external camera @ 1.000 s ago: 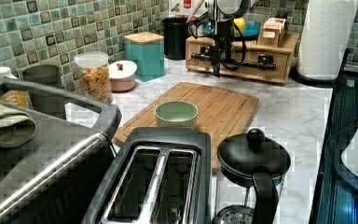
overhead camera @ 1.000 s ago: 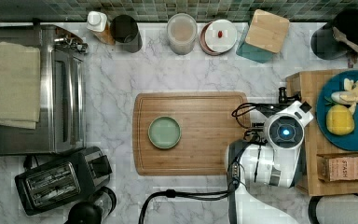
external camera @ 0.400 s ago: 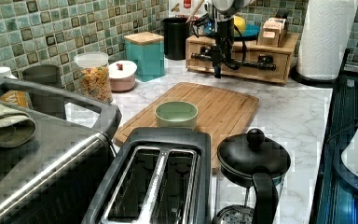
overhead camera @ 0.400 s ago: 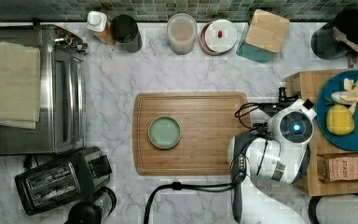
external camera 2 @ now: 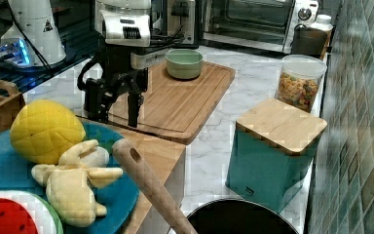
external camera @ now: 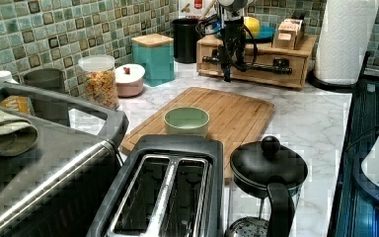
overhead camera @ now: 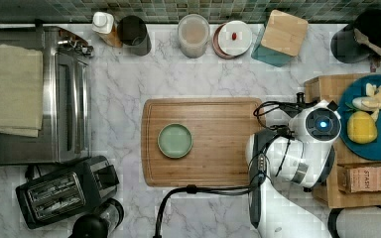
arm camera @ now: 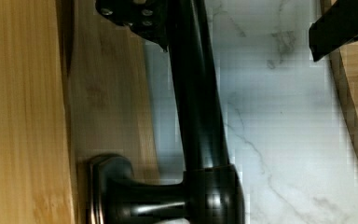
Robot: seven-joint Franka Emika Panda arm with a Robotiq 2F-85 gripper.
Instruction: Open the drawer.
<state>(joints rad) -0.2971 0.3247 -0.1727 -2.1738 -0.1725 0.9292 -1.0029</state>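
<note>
The Panda's gripper [external camera: 227,66] hangs fingers-down at the front of the light-wood drawer [external camera: 254,61], its fingers spread wide and straddling the black bar handle [arm camera: 198,107]: one finger [arm camera: 135,16] on the drawer side, the other [arm camera: 342,25] on the cutting board [overhead camera: 213,141] side. The drawer front sits flush, unopened.
</note>
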